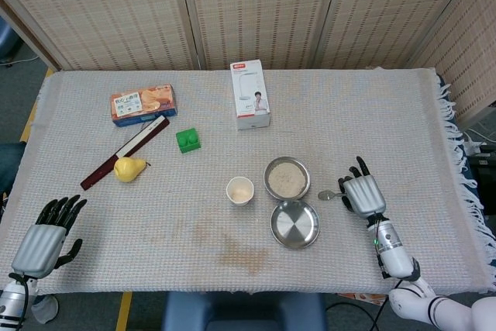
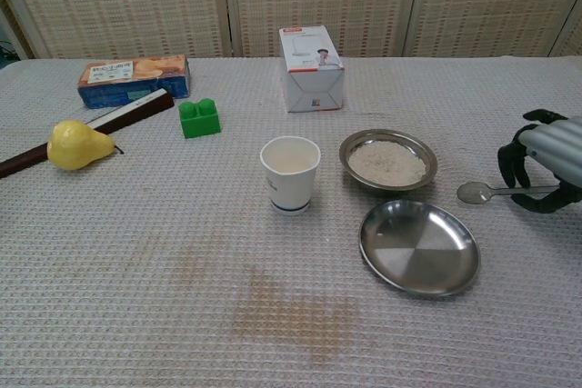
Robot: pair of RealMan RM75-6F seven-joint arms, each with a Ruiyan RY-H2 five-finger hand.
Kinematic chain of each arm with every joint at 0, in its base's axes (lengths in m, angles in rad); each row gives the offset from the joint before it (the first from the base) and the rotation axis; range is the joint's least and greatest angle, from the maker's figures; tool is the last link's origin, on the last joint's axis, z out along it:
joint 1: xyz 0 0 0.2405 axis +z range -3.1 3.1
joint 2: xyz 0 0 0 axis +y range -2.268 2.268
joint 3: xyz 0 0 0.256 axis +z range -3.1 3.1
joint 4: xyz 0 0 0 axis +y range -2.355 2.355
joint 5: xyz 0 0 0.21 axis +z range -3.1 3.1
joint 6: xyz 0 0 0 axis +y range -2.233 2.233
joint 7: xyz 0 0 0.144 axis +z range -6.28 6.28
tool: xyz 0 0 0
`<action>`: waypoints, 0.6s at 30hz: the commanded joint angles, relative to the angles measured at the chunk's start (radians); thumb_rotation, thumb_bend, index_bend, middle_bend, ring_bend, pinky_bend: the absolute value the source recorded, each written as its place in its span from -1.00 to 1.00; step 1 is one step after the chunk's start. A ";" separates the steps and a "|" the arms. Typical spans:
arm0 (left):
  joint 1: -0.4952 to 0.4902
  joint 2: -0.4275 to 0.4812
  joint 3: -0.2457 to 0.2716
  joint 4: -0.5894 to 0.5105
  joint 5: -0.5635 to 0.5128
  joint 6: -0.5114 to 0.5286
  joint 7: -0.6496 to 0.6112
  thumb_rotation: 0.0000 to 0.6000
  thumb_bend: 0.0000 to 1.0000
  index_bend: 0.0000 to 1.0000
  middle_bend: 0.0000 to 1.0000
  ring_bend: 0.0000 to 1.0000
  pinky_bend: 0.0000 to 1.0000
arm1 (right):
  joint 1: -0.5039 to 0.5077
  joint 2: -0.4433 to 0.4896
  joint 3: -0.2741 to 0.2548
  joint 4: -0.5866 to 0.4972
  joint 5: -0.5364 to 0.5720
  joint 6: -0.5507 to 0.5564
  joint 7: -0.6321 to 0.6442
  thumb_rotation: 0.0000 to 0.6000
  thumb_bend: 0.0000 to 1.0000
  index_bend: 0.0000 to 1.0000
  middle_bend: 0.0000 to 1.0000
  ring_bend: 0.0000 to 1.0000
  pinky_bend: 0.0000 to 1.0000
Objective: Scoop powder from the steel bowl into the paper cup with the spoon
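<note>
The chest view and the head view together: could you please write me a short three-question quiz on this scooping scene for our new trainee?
1. True or false: the paper cup lies tipped on its side.
2. Which dish holds powder: A, the steel bowl further from the robot, or B, the steel plate nearer to it?
3. Fill in: the right hand holds the ____ by its handle.

Key:
1. False; it stands upright.
2. A; the plate holds nothing.
3. The spoon, whose bowl end points toward the steel bowl.
</note>
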 commanded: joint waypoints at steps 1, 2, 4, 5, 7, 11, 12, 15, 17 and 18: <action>0.000 0.000 0.000 0.000 0.000 0.000 0.000 1.00 -0.16 -1.00 -1.00 -1.00 -0.85 | 0.000 -0.002 0.001 0.003 0.002 -0.003 0.001 1.00 -0.31 0.84 0.16 -0.57 -0.95; 0.000 0.000 0.000 0.000 0.000 0.000 0.000 1.00 -0.16 -1.00 -1.00 -1.00 -0.85 | 0.000 -0.003 0.001 0.005 0.003 -0.004 0.002 1.00 -0.31 0.84 0.16 -0.57 -0.95; 0.000 0.000 0.000 0.000 0.000 0.001 -0.001 1.00 -0.16 -1.00 -1.00 -1.00 -0.85 | -0.001 -0.004 0.001 0.008 0.006 -0.008 0.005 1.00 -0.31 0.85 0.16 -0.57 -0.95; 0.001 0.000 0.000 0.000 0.001 0.002 -0.001 1.00 -0.16 -1.00 -1.00 -1.00 -0.85 | -0.001 -0.005 0.002 0.009 0.006 -0.009 0.007 1.00 -0.31 0.85 0.16 -0.57 -0.95; 0.000 0.000 0.000 0.000 0.001 0.002 -0.002 1.00 -0.16 -1.00 -1.00 -1.00 -0.85 | -0.001 -0.004 0.003 0.007 0.008 -0.010 0.015 1.00 -0.31 0.85 0.16 -0.57 -0.95; 0.000 0.000 0.000 -0.001 0.001 0.002 -0.002 1.00 -0.16 -1.00 -1.00 -1.00 -0.85 | 0.001 0.006 0.009 -0.005 0.005 -0.003 0.019 1.00 -0.31 0.86 0.16 -0.57 -0.95; 0.000 0.000 0.000 -0.001 0.001 0.002 -0.002 1.00 -0.16 -1.00 -1.00 -1.00 -0.85 | 0.001 0.010 0.011 -0.011 0.005 0.000 0.019 1.00 -0.31 0.86 0.16 -0.57 -0.95; -0.001 0.000 0.000 -0.001 0.002 0.000 -0.003 1.00 -0.16 -1.00 -1.00 -1.00 -0.85 | 0.006 0.029 0.022 -0.037 0.005 0.009 0.016 1.00 -0.31 0.86 0.16 -0.57 -0.95; -0.001 -0.001 0.001 0.000 0.002 -0.001 -0.004 1.00 -0.16 -1.00 -1.00 -1.00 -0.85 | 0.011 0.044 0.031 -0.059 0.004 0.014 0.008 1.00 -0.31 0.86 0.16 -0.57 -0.95; -0.001 -0.001 0.001 -0.001 0.003 -0.001 -0.004 1.00 -0.16 -1.00 -1.00 -1.00 -0.85 | 0.015 0.055 0.038 -0.076 0.005 0.016 0.001 1.00 -0.31 0.86 0.17 -0.57 -0.95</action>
